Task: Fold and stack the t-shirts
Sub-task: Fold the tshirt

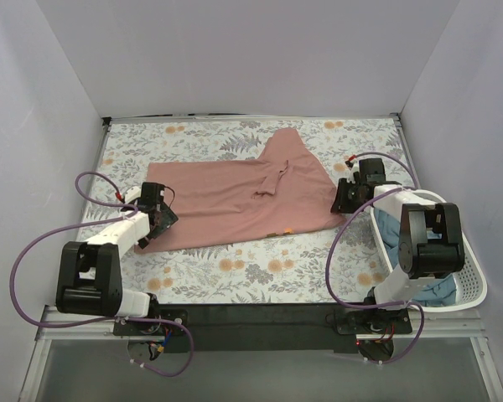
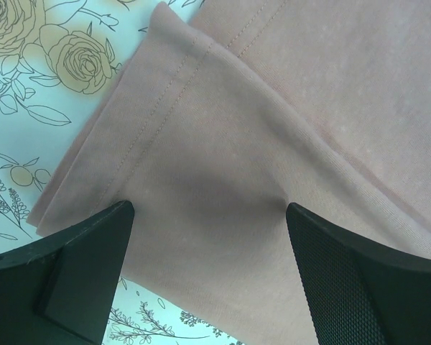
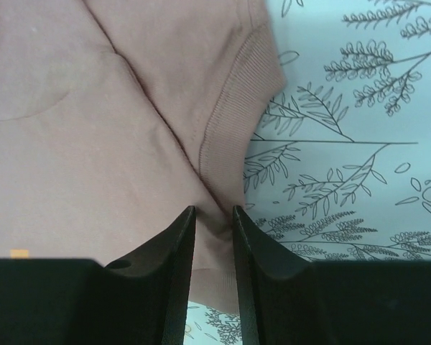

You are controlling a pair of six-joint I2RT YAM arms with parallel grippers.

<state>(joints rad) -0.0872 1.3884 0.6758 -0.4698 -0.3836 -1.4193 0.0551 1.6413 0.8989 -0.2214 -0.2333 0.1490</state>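
The dusty-pink t-shirt (image 1: pixel 235 201) lies spread on the floral cloth, partly folded, with one sleeve pointing to the back. My left gripper (image 1: pixel 163 216) is at its near left hem corner. In the left wrist view the gripper (image 2: pixel 208 208) is open, jaws wide apart over the hemmed fabric (image 2: pixel 273 108). My right gripper (image 1: pixel 342 197) is at the shirt's right edge. In the right wrist view the gripper (image 3: pixel 214 212) has its jaws nearly together, closing on pink fabric beside the ribbed collar (image 3: pixel 237 108). The teal-blue t-shirt (image 1: pixel 436 289) lies crumpled in the basket.
The white slotted basket (image 1: pixel 478 285) stands at the right, next to the right arm's base. The floral cloth (image 1: pixel 235 268) covers the table. White walls close in the left, back and right sides. Purple cables loop beside both arms.
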